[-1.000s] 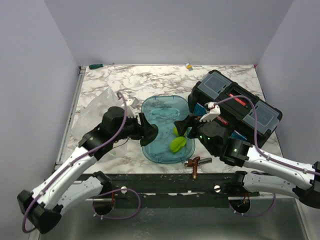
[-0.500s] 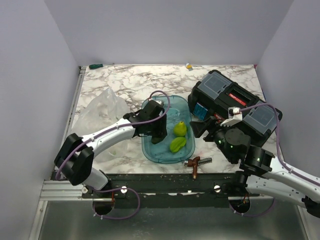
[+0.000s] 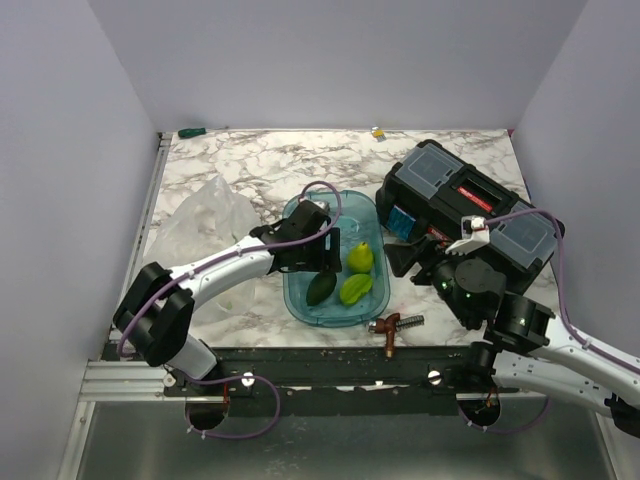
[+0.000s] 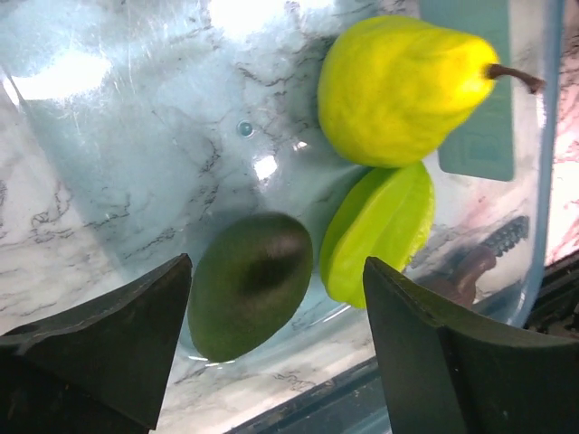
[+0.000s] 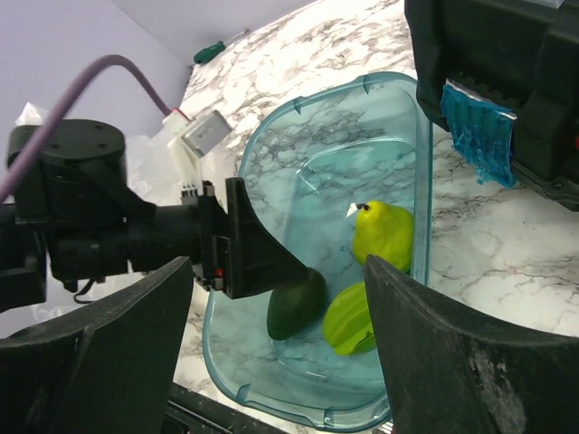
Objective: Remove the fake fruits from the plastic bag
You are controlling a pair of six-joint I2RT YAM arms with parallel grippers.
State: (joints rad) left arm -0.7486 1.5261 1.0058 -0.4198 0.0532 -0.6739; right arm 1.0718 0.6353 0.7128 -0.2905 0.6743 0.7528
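- Dark green and oval, one fake fruit now lies on the floor of the teal tray. A second ago we saw only the pear and the light green fruit there.
- Our left hand has spread its fingers in the same interval. They stand wider than the dark fruit, which sits low in the gap between them. One finger is close beside it, though we cannot tell whether it touches, and the other is clearly apart.
- We judge this a completed drop. Three fruits are out and the left hand is free to go back for more.
- Lying flat, the dark fruit has its long axis slanted across the gap. One end is near the finger on the left of the wrist view and the other reaches forward past the fingertips.
- The light green fruit lies just beside the dark one on the other finger's side, roughly parallel to it.
- Farther out from the fingertips, the pear stands upright, with its stalk pointing up.
- Our right hand hangs spread and empty. All three fruits are ahead of it and well below.
- Behind the left hand, off to the arm's outer side, the plastic bag is crumpled on the worktop. We cannot tell whether fruit remains inside.
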